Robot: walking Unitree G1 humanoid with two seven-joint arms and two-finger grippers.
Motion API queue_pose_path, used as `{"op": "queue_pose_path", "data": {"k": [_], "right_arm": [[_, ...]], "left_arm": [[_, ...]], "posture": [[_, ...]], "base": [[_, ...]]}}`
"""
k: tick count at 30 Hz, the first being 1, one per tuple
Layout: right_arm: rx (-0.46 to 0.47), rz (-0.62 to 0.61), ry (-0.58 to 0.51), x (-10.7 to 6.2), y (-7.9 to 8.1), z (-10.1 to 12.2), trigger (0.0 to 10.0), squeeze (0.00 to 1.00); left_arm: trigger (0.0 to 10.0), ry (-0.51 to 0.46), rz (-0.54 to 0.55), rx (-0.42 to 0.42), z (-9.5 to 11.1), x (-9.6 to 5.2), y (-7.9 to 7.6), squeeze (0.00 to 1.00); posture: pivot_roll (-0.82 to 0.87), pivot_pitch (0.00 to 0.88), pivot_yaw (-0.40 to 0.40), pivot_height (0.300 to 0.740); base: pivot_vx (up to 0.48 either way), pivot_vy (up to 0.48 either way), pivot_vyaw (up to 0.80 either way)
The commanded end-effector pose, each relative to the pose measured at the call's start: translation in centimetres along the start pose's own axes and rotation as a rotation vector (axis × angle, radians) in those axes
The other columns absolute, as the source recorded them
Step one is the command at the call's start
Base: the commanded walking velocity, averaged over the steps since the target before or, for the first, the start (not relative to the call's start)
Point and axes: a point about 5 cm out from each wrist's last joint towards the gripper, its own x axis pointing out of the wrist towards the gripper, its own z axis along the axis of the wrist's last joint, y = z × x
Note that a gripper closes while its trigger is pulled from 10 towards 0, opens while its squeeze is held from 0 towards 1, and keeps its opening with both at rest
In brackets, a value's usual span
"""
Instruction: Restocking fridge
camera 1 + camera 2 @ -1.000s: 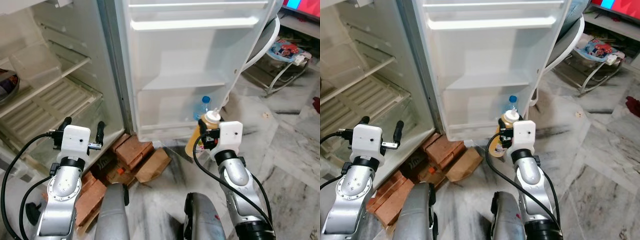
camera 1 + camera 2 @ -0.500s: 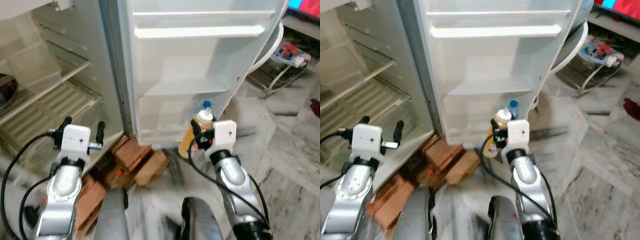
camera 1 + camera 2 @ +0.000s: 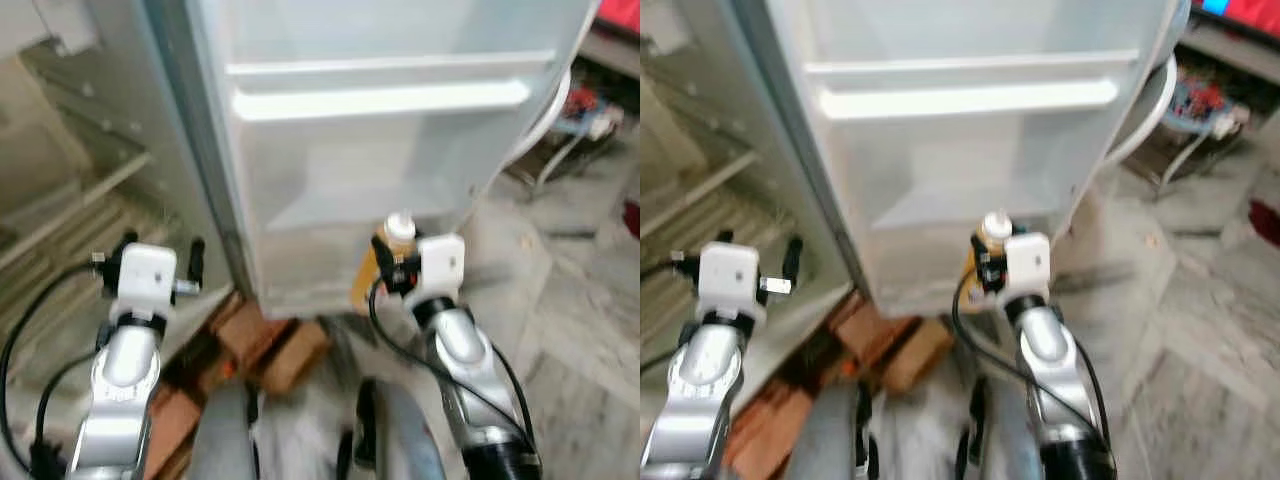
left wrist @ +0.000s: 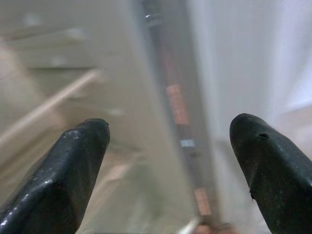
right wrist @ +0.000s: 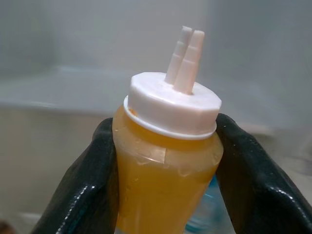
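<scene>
At about four o'clock in our head views, our right gripper (image 5: pixel 163 195) is clamped on a yellow-orange plastic squeeze bottle with a white nozzle cap (image 5: pixel 165 165), one black finger (image 5: pixel 83 195) pressed to each side just under the cap. The bottle stands roughly upright, raised in front of the lower shelf of the open white fridge door (image 3: pixel 380 100), near four o'clock of centre. Something blue and blurred shows just behind the bottle's base in the right wrist view; it is the clear plastic bottle with a blue cap in the door.

At about eight o'clock our left gripper (image 4: pixel 165 161) hangs with its fingers spread wide and nothing between them, pointing at the grey edge of the fridge body (image 4: pixel 170 97).

On the floor at seven o'clock lie reddish-brown bricks (image 3: pixel 250 320). Further out, from nine to eleven o'clock, the fridge's pale inner shelves (image 3: pixel 70 210) appear, heavily blurred. At four o'clock, past the door, lies grey marbled floor (image 3: pixel 580 290).
</scene>
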Motion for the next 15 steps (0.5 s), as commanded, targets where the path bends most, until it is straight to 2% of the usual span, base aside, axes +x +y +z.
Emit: {"op": "queue_pose_path", "data": {"k": [1,5,11,15], "right_arm": [[0.018,0.011,-0.012,0.0,0.3,0.3,10.0,0.0],[0.025,0.03,-0.002,-0.1,0.5,0.2,10.0,0.0],[0.088,0.168,0.049,-0.5,2.1,-0.5,10.0,0.0],[0.092,0.205,0.046,-0.5,2.5,-0.3,10.0,0.0]], "left_arm": [[10.0,0.006,0.021,0.015,0.0,-0.1,0.7,0.0],[10.0,0.009,0.025,0.018,-0.1,-0.1,0.7,0.0],[10.0,0.017,0.032,0.016,-0.2,-0.1,0.7,0.0],[10.0,0.021,0.035,0.015,-0.2,-0.1,0.7,0.0]], "posture": [[0.06,0.124,-0.04,0.626],[0.06,0.125,-0.039,0.626],[0.06,0.127,-0.038,0.626],[0.06,0.13,-0.041,0.616]], "base": [[0.0,0.0,0.0],[0.0,0.0,0.0],[0.0,0.0,0.0],[0.0,0.0,0.0]]}}
